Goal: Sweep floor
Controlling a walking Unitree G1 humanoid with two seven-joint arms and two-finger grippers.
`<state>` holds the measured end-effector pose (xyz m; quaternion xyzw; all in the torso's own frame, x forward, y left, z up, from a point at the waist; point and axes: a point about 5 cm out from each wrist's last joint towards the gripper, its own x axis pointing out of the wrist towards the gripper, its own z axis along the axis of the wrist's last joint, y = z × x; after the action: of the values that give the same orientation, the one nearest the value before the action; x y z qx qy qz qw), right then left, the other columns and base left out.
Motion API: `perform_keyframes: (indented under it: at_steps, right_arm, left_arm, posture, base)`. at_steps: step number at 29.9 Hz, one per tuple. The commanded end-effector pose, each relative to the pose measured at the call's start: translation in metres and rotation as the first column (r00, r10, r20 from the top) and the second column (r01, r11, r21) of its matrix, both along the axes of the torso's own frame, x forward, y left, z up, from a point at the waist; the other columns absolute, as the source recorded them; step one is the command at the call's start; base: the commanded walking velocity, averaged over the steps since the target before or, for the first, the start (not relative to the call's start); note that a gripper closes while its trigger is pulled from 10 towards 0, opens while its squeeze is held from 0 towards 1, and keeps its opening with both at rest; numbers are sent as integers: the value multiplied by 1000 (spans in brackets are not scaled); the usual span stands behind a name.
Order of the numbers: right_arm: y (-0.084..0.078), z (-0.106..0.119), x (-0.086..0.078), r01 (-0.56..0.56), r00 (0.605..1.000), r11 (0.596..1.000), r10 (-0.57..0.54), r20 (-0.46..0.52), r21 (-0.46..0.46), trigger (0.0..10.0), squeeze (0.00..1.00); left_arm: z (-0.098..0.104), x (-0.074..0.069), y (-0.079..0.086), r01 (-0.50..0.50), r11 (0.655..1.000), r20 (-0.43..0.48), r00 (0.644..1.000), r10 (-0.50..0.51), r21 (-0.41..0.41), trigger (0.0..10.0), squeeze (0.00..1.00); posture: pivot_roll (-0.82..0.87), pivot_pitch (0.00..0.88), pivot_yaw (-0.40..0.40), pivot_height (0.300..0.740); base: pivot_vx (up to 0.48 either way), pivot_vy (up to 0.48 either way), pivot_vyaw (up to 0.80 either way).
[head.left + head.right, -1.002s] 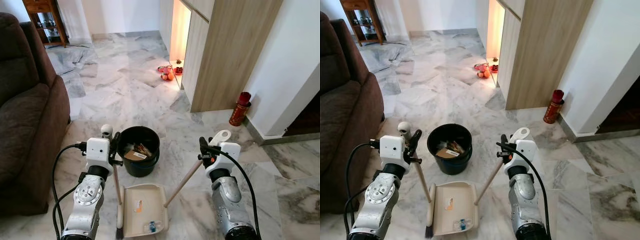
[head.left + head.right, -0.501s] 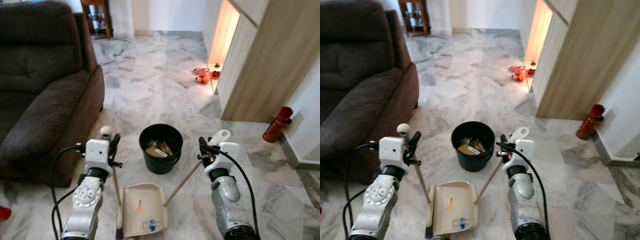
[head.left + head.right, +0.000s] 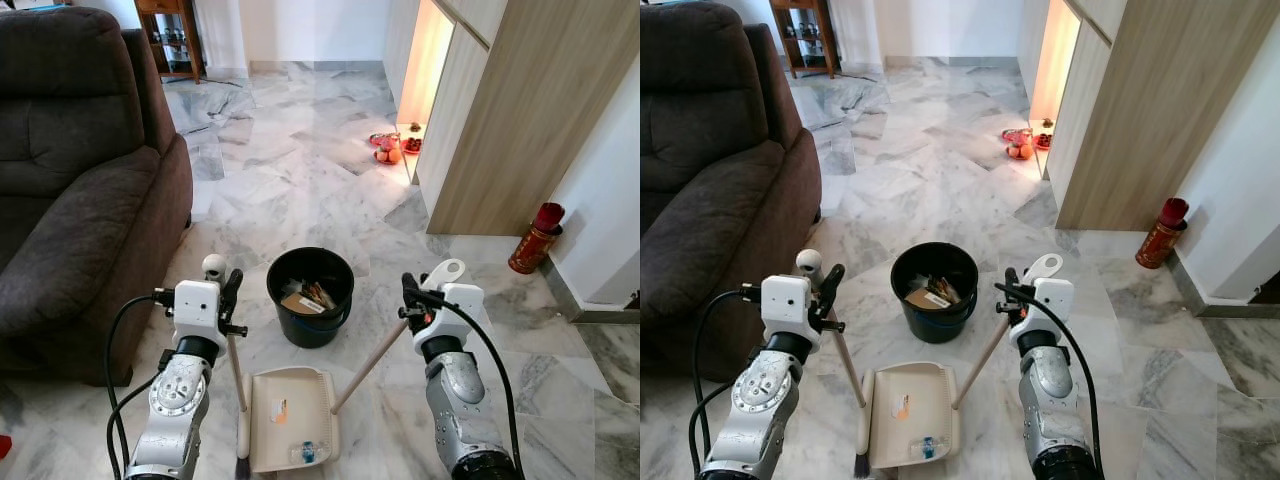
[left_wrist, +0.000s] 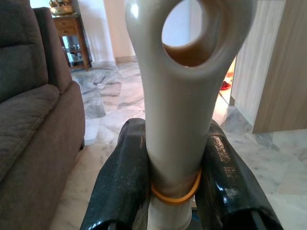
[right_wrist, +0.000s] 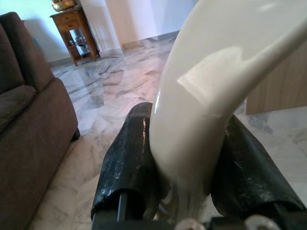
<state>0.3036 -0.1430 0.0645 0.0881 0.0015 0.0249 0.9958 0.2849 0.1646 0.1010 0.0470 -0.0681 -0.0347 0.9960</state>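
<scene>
Your left gripper [image 3: 229, 303] is clamped on the broom handle [image 3: 236, 369], light and stiff, so hold it high near the hanging loop [image 4: 191, 28] that the left wrist view shows close. Your right gripper [image 3: 411, 300] grips the dustpan handle [image 3: 370, 362]; the dustpan [image 3: 285, 415] sits before the black bucket [image 3: 310, 293] with scraps aboard, so keep it level.
</scene>
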Motion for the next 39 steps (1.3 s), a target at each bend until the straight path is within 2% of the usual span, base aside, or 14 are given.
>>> perform_keyframes:
  at_steps: [1,6,12,21,27,29,34,39]
  right_arm:
    - [-2,13,2,23,997,1000,-24,72,11,10000,0]
    - [-12,18,1,61,993,998,-61,96,2,10000,0]
    - [-14,21,0,59,993,998,-59,104,-3,10000,0]
    - [-21,28,-19,15,994,999,-11,113,-33,10000,0]
    - [-21,33,-22,12,992,999,-8,127,-36,10000,0]
    - [-19,40,-25,10,990,999,-5,142,-31,10000,0]
    - [-12,79,-27,-30,973,1000,31,229,-8,10000,0]
    - [-11,97,-25,-38,964,999,36,265,2,10000,0]
  left_arm:
    - [13,2,0,5,1000,63,998,-5,10,10000,0]
    - [11,-1,2,17,998,63,998,-21,68,10000,0]
    - [10,-2,4,14,997,58,998,-18,73,10000,0]
    - [9,0,5,19,996,55,998,-24,91,10000,0]
    - [8,0,5,20,996,51,998,-24,92,10000,0]
    - [7,1,5,20,996,50,998,-25,91,10000,0]
    - [6,1,7,12,996,46,999,-16,93,10000,0]
    - [5,1,7,10,996,44,999,-14,91,10000,0]
  posture:
    - [145,27,-11,740]
    - [146,20,-8,740]
    - [145,17,-6,740]
    - [126,30,3,740]
    - [123,32,5,740]
    - [119,40,5,740]
    - [113,46,4,740]
    - [106,49,3,740]
  base:
    - [0,0,0]
    - [0,0,0]
    - [0,0,0]
    - [0,0,0]
    - [0,0,0]
    - [0,0,0]
    - [0,0,0]
    - [0,0,0]
